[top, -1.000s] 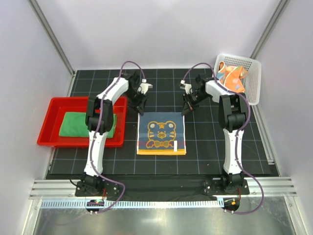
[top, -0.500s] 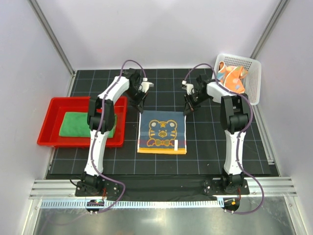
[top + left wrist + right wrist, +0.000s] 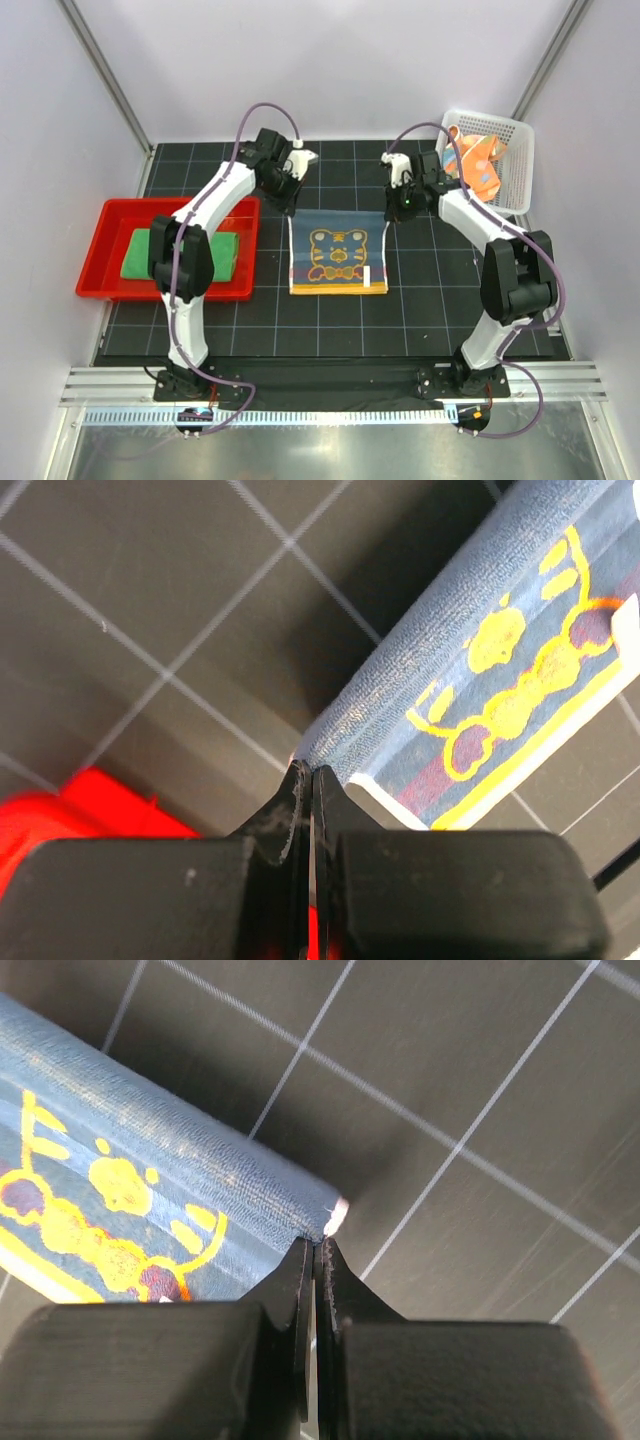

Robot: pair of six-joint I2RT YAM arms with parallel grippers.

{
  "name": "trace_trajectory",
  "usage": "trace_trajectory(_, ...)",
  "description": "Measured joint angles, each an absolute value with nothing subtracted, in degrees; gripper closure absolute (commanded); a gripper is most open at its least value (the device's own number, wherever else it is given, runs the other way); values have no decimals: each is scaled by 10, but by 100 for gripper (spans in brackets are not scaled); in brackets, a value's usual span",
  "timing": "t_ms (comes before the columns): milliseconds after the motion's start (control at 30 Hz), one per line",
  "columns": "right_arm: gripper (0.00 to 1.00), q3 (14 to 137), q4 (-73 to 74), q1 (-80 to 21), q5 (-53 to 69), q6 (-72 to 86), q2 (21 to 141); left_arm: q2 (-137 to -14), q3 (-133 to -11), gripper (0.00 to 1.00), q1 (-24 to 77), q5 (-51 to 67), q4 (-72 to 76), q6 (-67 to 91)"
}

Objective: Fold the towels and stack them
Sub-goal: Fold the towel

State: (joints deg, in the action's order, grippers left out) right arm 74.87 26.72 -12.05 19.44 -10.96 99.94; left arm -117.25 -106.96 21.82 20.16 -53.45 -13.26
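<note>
Dark blue towel (image 3: 480,630), far corners unseen within left gripper (image 3: 305,776) and right gripper (image 3: 318,1246).

Colours on the black, white-gridded mat (image 3: 450,270)
The dark blue towel (image 3: 337,252) bore a yellow tiger and an orange edge; the green towel (image 3: 135,252) was plain, the orange towel (image 3: 478,160) spotted, the tray (image 3: 100,272) red, the basket (image 3: 516,165) white.

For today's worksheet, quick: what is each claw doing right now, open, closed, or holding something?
Left claw: closed on a far corner of the tiger towel.
Right claw: closed on its other far corner.
</note>
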Motion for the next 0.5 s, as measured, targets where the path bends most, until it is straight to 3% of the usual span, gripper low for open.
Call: trace_trajectory(500, 99, 529, 155, -218, 29, 4, 841, -1044, -825, 100, 256, 138, -416, -82)
